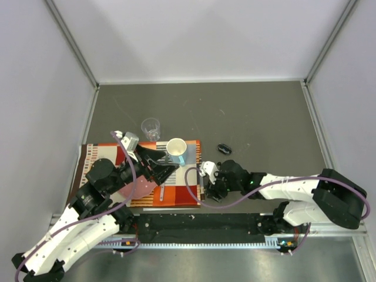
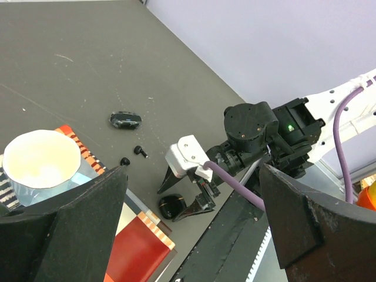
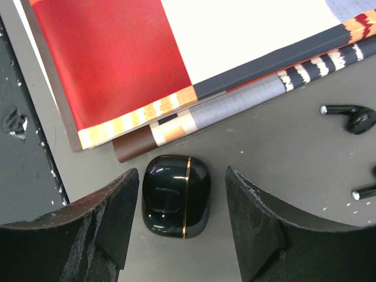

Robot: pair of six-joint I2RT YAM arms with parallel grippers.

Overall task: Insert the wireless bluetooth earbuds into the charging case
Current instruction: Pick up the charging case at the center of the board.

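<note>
A glossy black charging case (image 3: 176, 195) with a gold seam lies shut on the grey table, beside the placemat's corner. My right gripper (image 3: 183, 176) is open, with a finger on each side of the case and not touching it; the left wrist view shows the same case (image 2: 172, 205). Two tiny black earbuds (image 3: 352, 117) (image 3: 364, 191) lie to the right of it; they also show in the left wrist view (image 2: 139, 151) (image 2: 124, 161). A second black case (image 1: 224, 149) lies farther back. My left gripper (image 2: 188, 232) is open and empty above the placemat.
A light blue mug (image 1: 176, 150) stands on the red, orange and striped placemat (image 1: 176, 191). A clear plastic cup (image 1: 151, 127) stands behind the mat. A black rail (image 1: 194, 223) runs along the table's near edge. Grey walls enclose the table.
</note>
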